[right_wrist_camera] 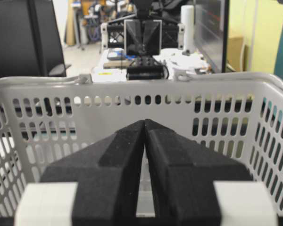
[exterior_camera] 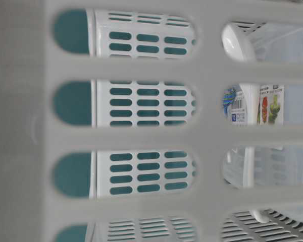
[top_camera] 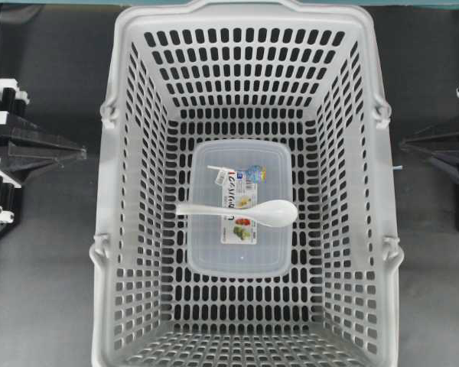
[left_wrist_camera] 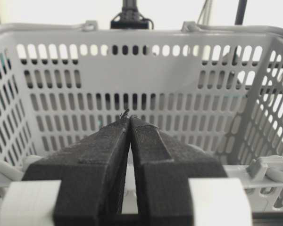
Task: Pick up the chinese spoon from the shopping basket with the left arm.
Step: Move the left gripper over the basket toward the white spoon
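Observation:
The white chinese spoon [top_camera: 249,209] lies across the lid of a clear plastic container [top_camera: 214,256] on the floor of the light-grey shopping basket [top_camera: 105,199]. Its bowl points right and its handle points left. Through the basket wall [exterior_camera: 141,135] in the table-level view I see the spoon [exterior_camera: 236,44] and the container's label [exterior_camera: 270,103]. My left gripper [top_camera: 83,154] is shut and empty outside the basket's left wall; its wrist view shows the shut tips [left_wrist_camera: 129,117] facing the basket [left_wrist_camera: 132,35]. My right gripper [top_camera: 404,143] is shut and empty outside the right wall [right_wrist_camera: 145,121]. Neither wrist view shows the spoon.
The basket stands on a dark table [top_camera: 38,290] and fills most of the overhead view. Its tall slotted walls [right_wrist_camera: 108,87] surround the container and spoon. Handle hinges [top_camera: 107,113] sit on both side rims. Behind the right wrist view are a monitor and workshop clutter [right_wrist_camera: 141,37].

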